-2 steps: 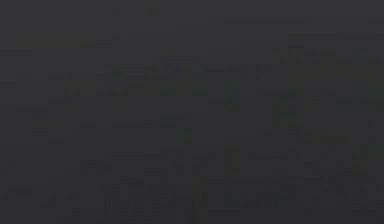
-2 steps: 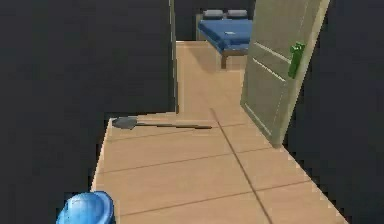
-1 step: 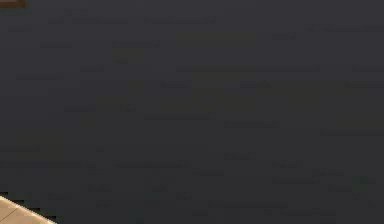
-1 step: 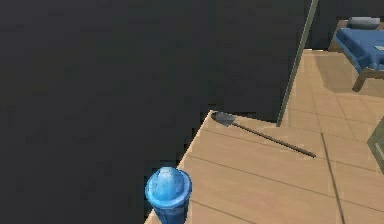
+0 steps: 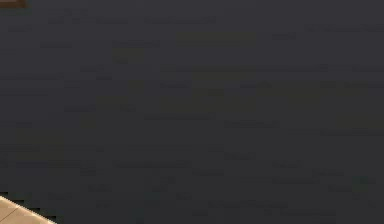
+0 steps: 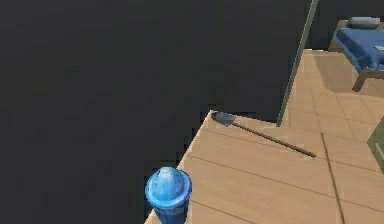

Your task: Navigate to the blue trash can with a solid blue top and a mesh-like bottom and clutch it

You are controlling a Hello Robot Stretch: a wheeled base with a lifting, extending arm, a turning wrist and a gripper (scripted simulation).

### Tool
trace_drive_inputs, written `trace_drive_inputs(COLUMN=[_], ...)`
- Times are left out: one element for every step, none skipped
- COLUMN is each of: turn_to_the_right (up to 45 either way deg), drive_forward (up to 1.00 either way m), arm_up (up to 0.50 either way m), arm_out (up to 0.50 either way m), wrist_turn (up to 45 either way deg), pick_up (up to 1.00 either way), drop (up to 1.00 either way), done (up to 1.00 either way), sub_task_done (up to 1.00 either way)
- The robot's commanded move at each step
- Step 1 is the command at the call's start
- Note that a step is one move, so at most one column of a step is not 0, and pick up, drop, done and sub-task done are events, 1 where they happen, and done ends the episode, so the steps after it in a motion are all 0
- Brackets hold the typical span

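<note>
In the arm side view I see the blue trash can [image 6: 168,193] standing upright on the wooden floor [image 6: 260,180], just beside the foot of the dark wall [image 6: 120,80]. 1 long thin dark tool [image 6: 268,136] lies on the floor, its head near the wall's corner. A blue piece of furniture [image 6: 362,40] stands beyond that corner. I cannot tell the gripper's state.

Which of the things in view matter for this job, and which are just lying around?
For the job:
blue trash can, at the arm side view's bottom edge

Just lying about:
long-handled tool, flat on the wooden floor
blue furniture, at the arm side view's upper right
</note>
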Motion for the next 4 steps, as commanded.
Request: trace_drive_inputs(turn_to_the_right=[0.0,0.0,0.0,0.0], drive_forward=[0.0,0.0,0.0,0.0], arm_up=[0.0,0.0,0.0,0.0], arm_out=[0.42,0.0,0.0,0.0], wrist_turn=[0.0,45.0,45.0,45.0], pick_up=[0.0,0.0,0.0,0.0], drop=[0.0,0.0,0.0,0.0], done=[0.0,0.0,0.0,0.0], sub_task_done=[0.0,0.0,0.0,0.0])
